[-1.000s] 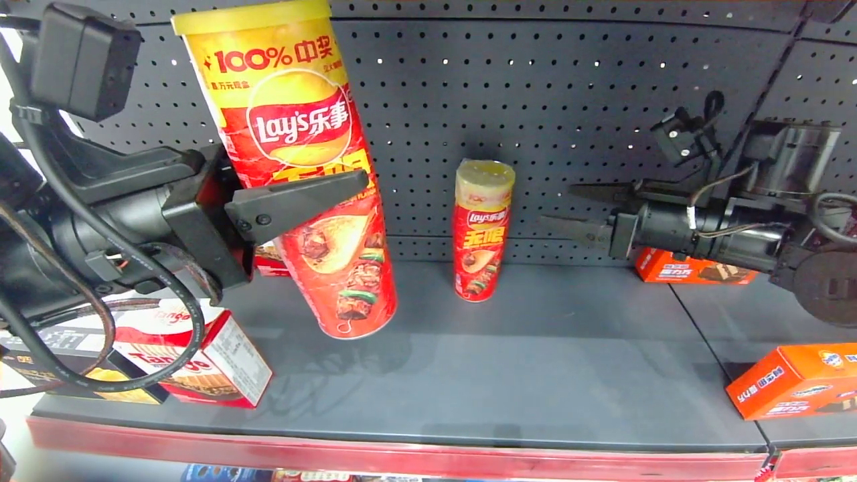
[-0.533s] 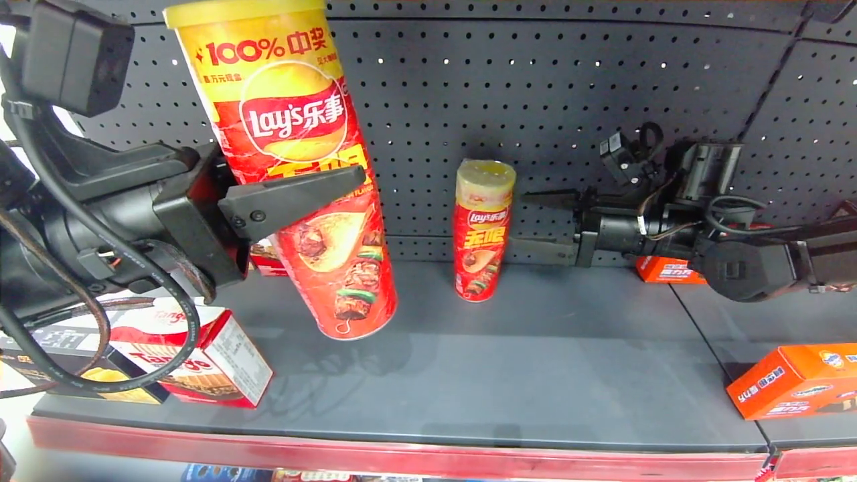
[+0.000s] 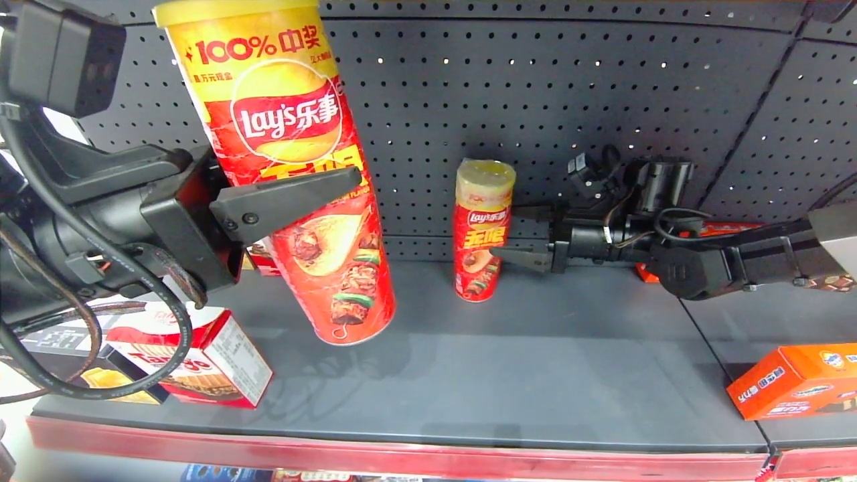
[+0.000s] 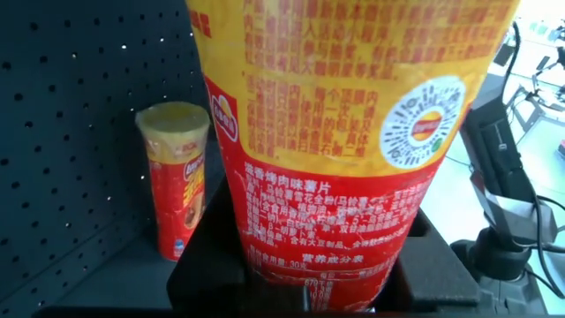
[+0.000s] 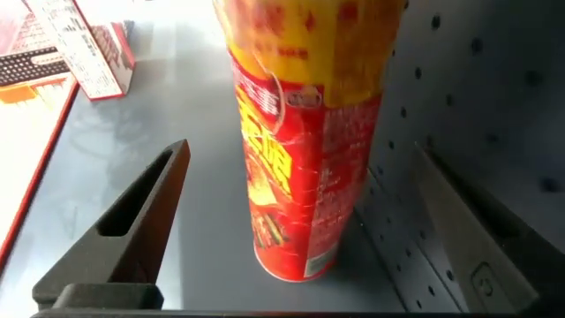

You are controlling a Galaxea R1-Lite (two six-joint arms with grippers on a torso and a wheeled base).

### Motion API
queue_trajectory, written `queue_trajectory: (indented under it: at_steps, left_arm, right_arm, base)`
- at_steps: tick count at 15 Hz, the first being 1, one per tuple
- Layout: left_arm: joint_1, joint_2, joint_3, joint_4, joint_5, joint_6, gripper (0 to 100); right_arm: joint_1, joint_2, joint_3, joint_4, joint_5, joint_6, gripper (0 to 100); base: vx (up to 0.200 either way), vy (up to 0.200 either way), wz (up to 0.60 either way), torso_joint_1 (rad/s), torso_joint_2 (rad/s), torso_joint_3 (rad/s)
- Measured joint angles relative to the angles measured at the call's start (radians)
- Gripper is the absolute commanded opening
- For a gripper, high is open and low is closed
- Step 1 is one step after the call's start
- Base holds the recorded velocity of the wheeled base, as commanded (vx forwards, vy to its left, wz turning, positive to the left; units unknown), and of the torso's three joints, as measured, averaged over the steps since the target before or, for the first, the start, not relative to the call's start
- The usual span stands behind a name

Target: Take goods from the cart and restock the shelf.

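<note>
My left end effector [image 3: 335, 194] clamped the tilted chip can [image 3: 288, 167]; my right end effector [image 3: 505, 233], jaws apart beside the standing can [image 3: 483, 227], might topple it with a sideways brush.

Dark pegboard wall [image 3: 569, 87], red front trim [image 3: 402, 456]

Print noted, not transcribed: label lettering on tall can [image 3: 294, 167], small can [image 3: 483, 231], red-white box [image 3: 201, 365], orange box [image 3: 793, 381]; round scan code [image 4: 426, 122] on tall can's back.
</note>
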Motion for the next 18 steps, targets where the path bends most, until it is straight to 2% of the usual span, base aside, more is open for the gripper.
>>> queue_trajectory:
  at_steps: [11, 16, 17, 18]
  left_arm:
    - [0.002, 0.000, 0.002, 0.001, 0.003, -0.001, 0]
    - [0.001, 0.000, 0.009, 0.000, 0.006, 0.000, 0]
    - [0.001, 0.000, 0.014, 0.000, 0.006, 0.000, 0]
    - [0.001, -0.001, 0.020, 0.000, 0.006, 0.000, 0]
  right_arm:
    - [0.057, 0.143, -0.101, -0.013, -0.011, 0.012, 100]
    - [0.069, 0.189, -0.141, -0.014, -0.051, 0.014, 100]
    - [0.075, 0.204, -0.157, -0.028, -0.051, 0.029, 0]
    - [0.082, 0.216, -0.169, -0.057, -0.054, 0.050, 0]
  base:
    - [0.000, 0.000, 0.00, 0.000, 0.00, 0.000]
    - [0.000, 0.000, 0.00, 0.000, 0.00, 0.000]
    - [0.000, 0.000, 0.00, 0.000, 0.00, 0.000]
    - [0.000, 0.000, 0.00, 0.000, 0.00, 0.000]
